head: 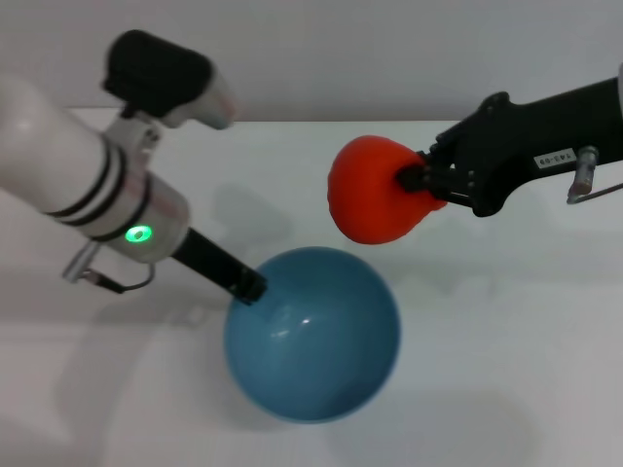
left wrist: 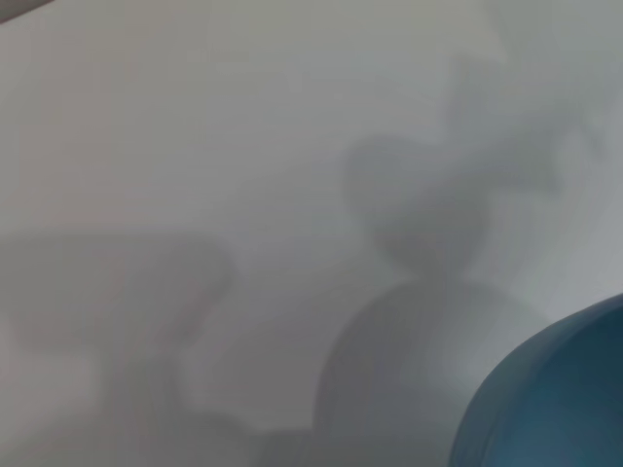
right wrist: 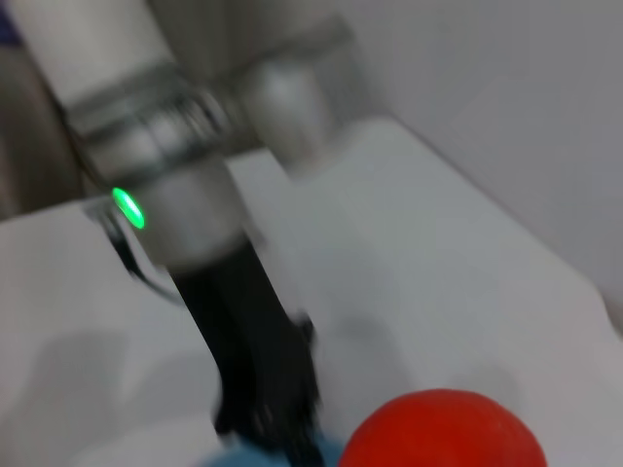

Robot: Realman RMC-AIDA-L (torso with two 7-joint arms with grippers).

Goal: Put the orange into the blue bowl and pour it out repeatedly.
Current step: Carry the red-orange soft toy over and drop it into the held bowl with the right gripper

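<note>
Clamped in the right gripper [head: 421,181], the orange [head: 375,191] is held in the air, above and just behind the blue bowl [head: 313,333], which is gripped at its rim by the left gripper [head: 249,288] and carried empty. Placing is judged to be under way; release and pouring remain. A plain white table [head: 506,389] lies beneath, backed by a pale wall [head: 341,49].

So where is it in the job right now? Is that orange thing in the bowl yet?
Not yet. Done: the right end effector has the orange gripped and raised off the white table, and the left end effector holds the blue bowl by its rim. In hand: the orange hangs near the bowl's far edge; the bowl looks empty. Left: dropping it in, then pouring it out.
</note>
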